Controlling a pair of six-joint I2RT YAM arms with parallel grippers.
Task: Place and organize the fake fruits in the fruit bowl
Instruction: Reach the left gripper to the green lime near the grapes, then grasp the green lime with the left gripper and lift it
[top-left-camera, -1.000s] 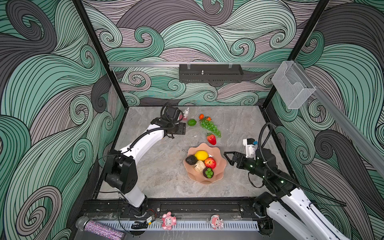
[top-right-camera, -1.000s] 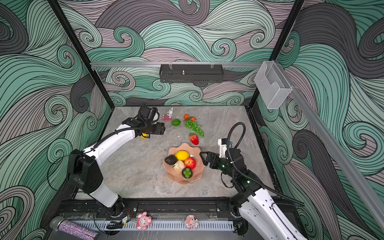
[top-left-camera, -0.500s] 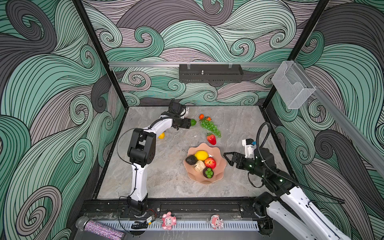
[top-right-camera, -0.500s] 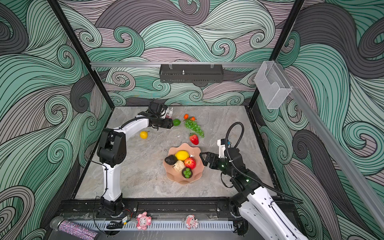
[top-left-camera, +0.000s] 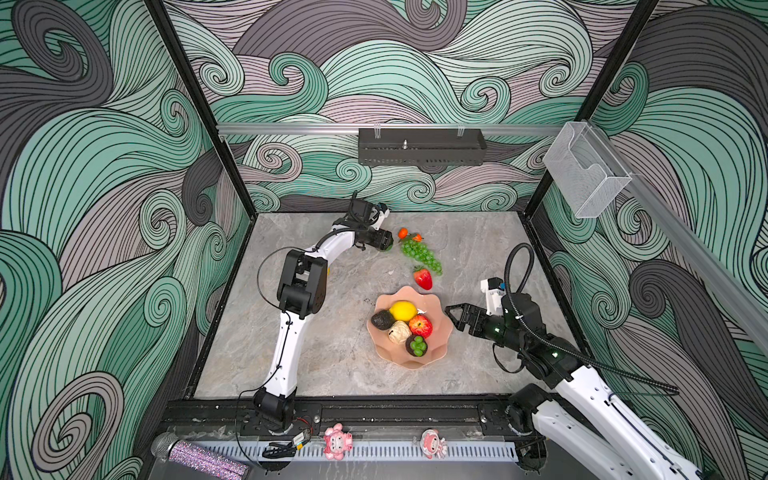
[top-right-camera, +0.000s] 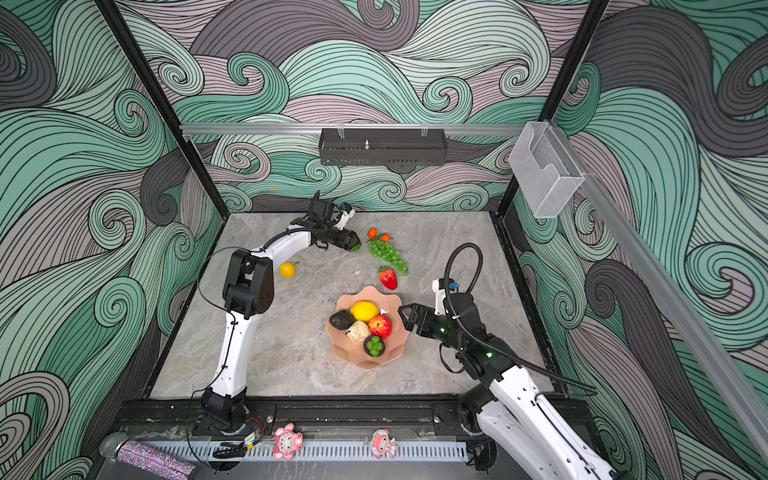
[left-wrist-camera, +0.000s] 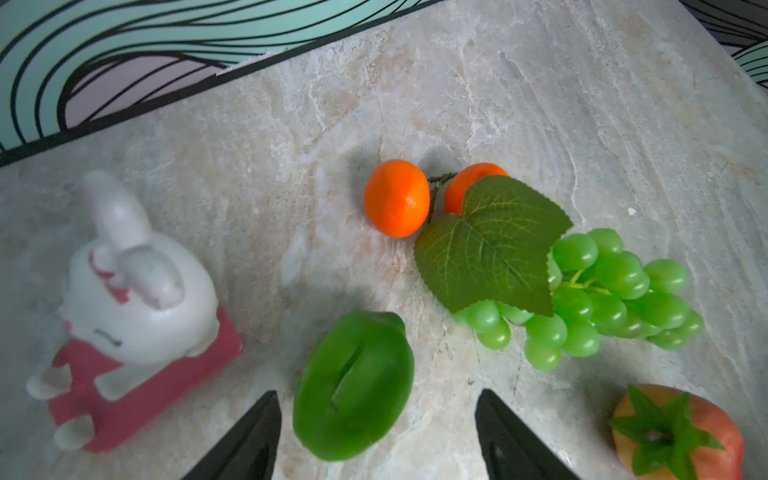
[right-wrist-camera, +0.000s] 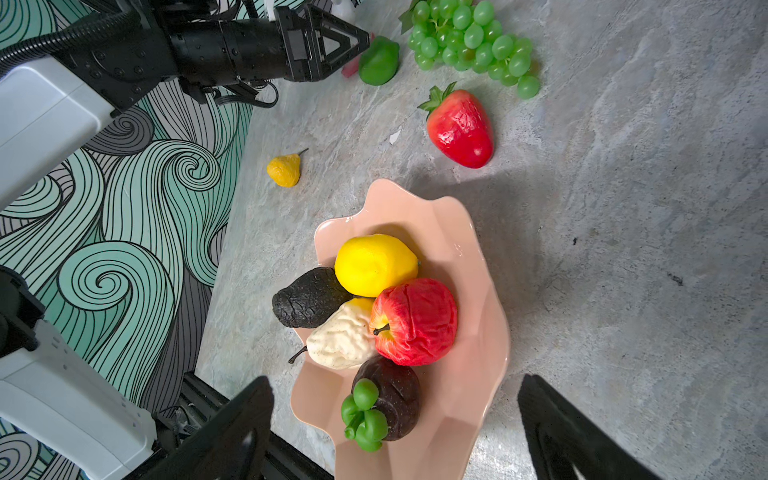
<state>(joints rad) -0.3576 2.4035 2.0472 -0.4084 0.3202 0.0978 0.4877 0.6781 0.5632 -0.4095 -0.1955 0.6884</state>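
Grey marble counter (top-left-camera: 332, 357): the spread left gripper (left-wrist-camera: 377, 392) should centre around the lime (left-wrist-camera: 353, 386), twelve o'clock of the fruit bowl (top-left-camera: 438, 351), before closing gently.

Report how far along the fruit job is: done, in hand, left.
Done: five fruits sit in the bowl: lemon, avocado, cream fruit, apple and a dark fruit with a green top. In hand: the left gripper is open at the lime, not gripping it; the right gripper hangs open and empty beside the bowl. Left: lime, two oranges, grapes, strawberry and a small yellow pear lie on the table.
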